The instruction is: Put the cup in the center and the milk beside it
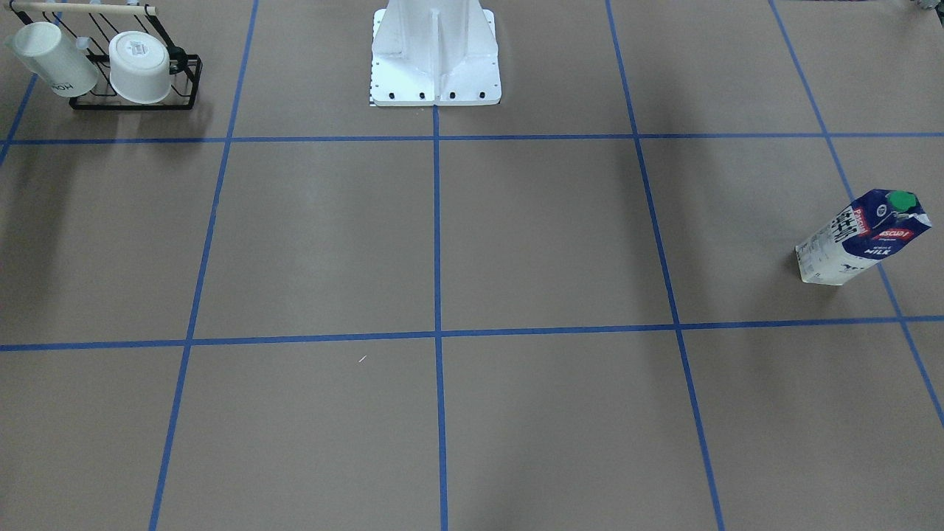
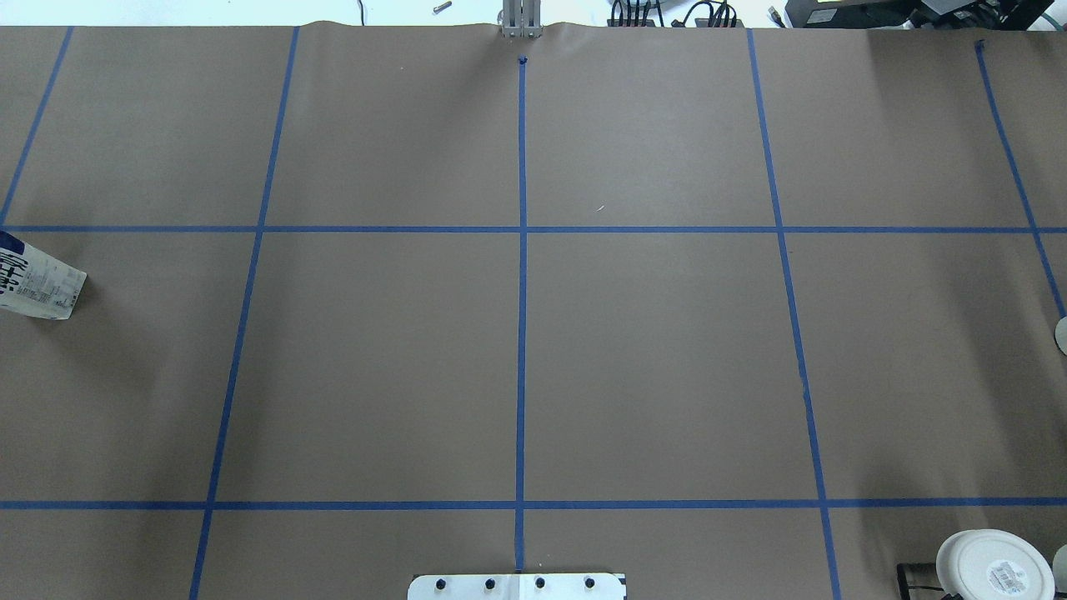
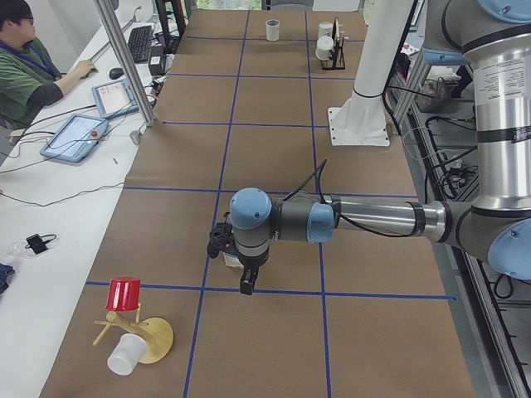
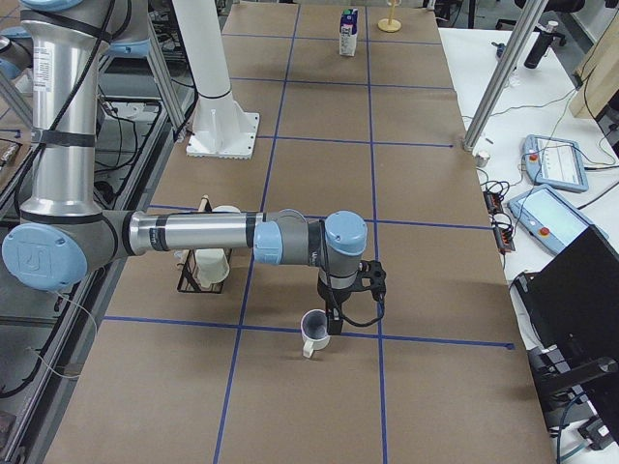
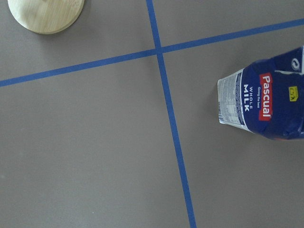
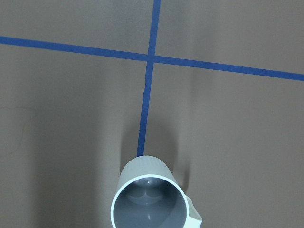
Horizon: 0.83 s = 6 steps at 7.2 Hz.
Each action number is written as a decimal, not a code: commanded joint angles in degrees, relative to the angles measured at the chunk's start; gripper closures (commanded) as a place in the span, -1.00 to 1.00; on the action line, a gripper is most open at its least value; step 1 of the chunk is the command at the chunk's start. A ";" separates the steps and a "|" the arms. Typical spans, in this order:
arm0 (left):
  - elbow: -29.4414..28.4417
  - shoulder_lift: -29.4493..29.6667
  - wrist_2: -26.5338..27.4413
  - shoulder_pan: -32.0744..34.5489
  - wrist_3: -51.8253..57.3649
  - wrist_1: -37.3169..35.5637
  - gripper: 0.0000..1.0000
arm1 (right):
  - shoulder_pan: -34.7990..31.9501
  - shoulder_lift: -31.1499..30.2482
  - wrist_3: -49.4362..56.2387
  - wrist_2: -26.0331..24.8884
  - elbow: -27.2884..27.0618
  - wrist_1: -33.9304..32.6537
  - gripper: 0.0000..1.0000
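The cup [image 4: 314, 333], a small white ribbed mug with a grey inside, stands upright near a tape crossing at the table's right end. It also shows in the right wrist view [image 6: 152, 202]. My right gripper [image 4: 334, 317] hangs just above and beside it; I cannot tell if it is open or shut. The milk [image 1: 863, 236] stands at the table's left end, also in the left wrist view [image 5: 266, 107] and at the overhead view's left edge [image 2: 37, 283]. My left gripper [image 3: 247, 284] hovers over it; I cannot tell its state. The center [image 2: 521, 367] is bare.
A black wire rack [image 1: 136, 99] near the robot's base [image 1: 435, 55] holds a smooth lettered cup and a wide labelled cup. A wooden stand [image 3: 141, 332] with a red cup and a white cup is at the left end. An operator [image 3: 25, 66] sits beside the table.
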State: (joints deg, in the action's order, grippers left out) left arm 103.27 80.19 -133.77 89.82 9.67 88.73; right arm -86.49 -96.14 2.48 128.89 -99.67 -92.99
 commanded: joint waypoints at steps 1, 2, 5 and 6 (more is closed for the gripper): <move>0.09 -0.03 0.00 0.00 0.00 -0.05 -0.98 | 0.00 -0.10 -0.11 -0.04 0.01 0.00 -1.00; 1.65 -0.12 0.00 0.09 0.00 -0.05 -0.98 | 0.00 0.08 -0.28 0.04 0.01 0.00 -1.00; 5.53 -0.48 0.18 0.09 0.00 0.04 -0.98 | -0.09 0.16 -0.20 -0.48 -2.54 0.09 -1.00; 5.54 1.18 0.62 0.26 -0.08 0.13 -0.98 | -0.09 1.82 -0.20 -0.48 -2.54 0.09 -1.00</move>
State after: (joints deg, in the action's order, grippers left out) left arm 108.33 80.03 -133.50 89.98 9.65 88.79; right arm -86.57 -95.68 2.28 128.57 -101.98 -92.94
